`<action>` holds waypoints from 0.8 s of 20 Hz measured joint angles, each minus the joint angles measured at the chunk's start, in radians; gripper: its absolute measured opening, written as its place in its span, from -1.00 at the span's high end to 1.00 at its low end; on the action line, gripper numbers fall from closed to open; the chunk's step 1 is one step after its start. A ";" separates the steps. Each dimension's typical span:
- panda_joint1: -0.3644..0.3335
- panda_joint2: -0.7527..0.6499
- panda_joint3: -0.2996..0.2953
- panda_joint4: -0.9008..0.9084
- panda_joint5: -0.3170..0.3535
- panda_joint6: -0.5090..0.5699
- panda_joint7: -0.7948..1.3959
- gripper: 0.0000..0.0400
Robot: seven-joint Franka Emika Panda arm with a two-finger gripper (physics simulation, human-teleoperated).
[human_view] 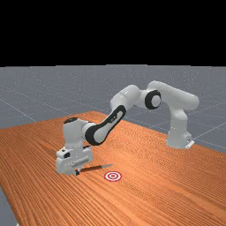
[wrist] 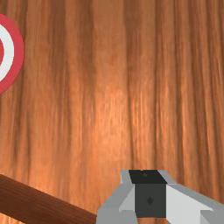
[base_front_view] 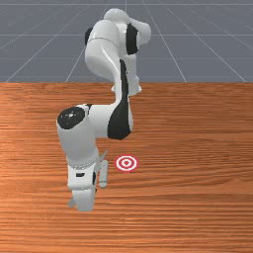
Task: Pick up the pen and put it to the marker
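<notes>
pen (human_view: 92,168): probably light, stiff, slippery; best taken at the middle
gripper (human_view: 77,172): beside pen; wide or narrow, cannot tell
marker (human_view: 113,176): near gripper

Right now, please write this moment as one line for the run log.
gripper: low, at brown middle of pen | hold on pen: unclear | pen: off red-and-white marker | placement: not done
</notes>
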 joint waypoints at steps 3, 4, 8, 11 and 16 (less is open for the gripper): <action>-0.004 -0.040 -0.001 -0.069 0.000 0.023 -0.003 1.00; -0.004 0.014 -0.003 0.049 -0.015 -0.086 -0.039 1.00; -0.040 0.065 -0.012 0.144 -0.010 -0.131 -0.049 1.00; -0.041 0.065 -0.012 0.144 -0.010 -0.131 -0.049 1.00; 0.135 -0.068 -0.084 -0.126 0.095 0.068 0.585 1.00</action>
